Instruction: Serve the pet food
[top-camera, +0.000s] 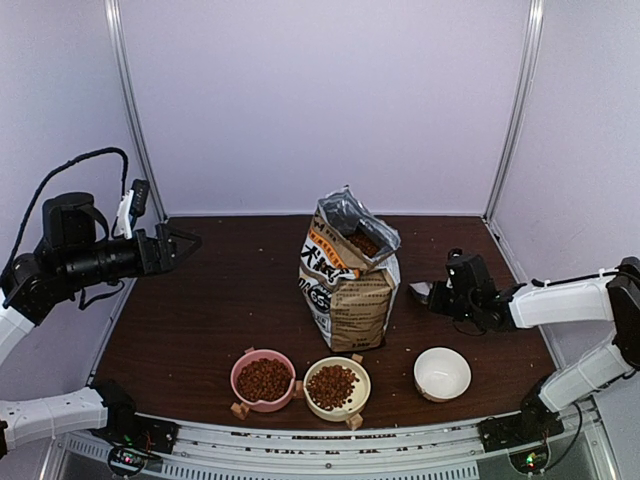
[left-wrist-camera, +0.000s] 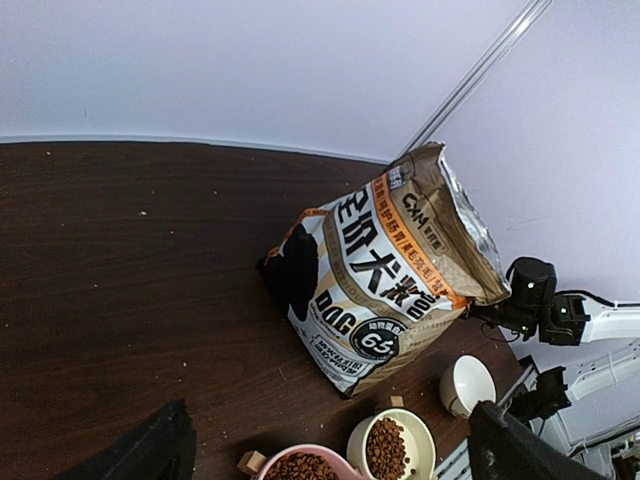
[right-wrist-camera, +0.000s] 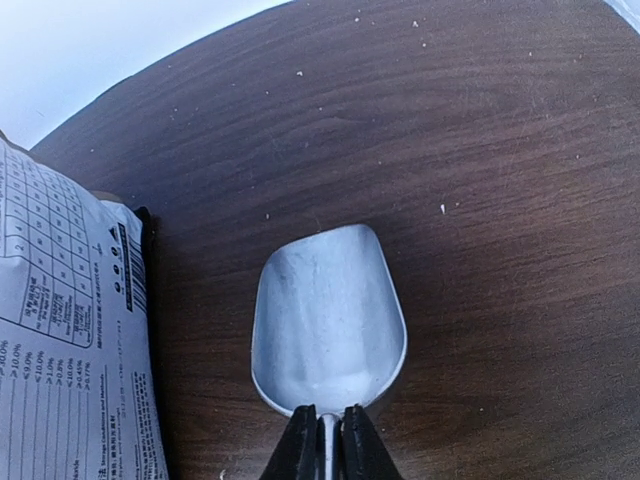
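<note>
- Pet food (top-camera: 263, 379), in the top view, lies heaped in a pink bowl (top-camera: 237, 370) and a cream bowl (top-camera: 363, 375) at the near edge of the bench (top-camera: 200, 320). More shows in the open mouth of the bag (top-camera: 347, 300) standing just behind them. A white bowl (top-camera: 442, 372) sits to their right.
- Left gripper (top-camera: 190, 241) hangs well left of the bag. The right gripper (top-camera: 437, 296) sits low, just right of it.
- Left wrist view: its fingers (left-wrist-camera: 150, 445) are spread wide, released, with nothing between. The bag stands between them and the right arm.
- Right wrist view: the gripper is clenched on the thin handle of a metal scoop (right-wrist-camera: 328, 320), close beside the bag's printed side. Whether the scoop touches the bench I cannot tell.
</note>
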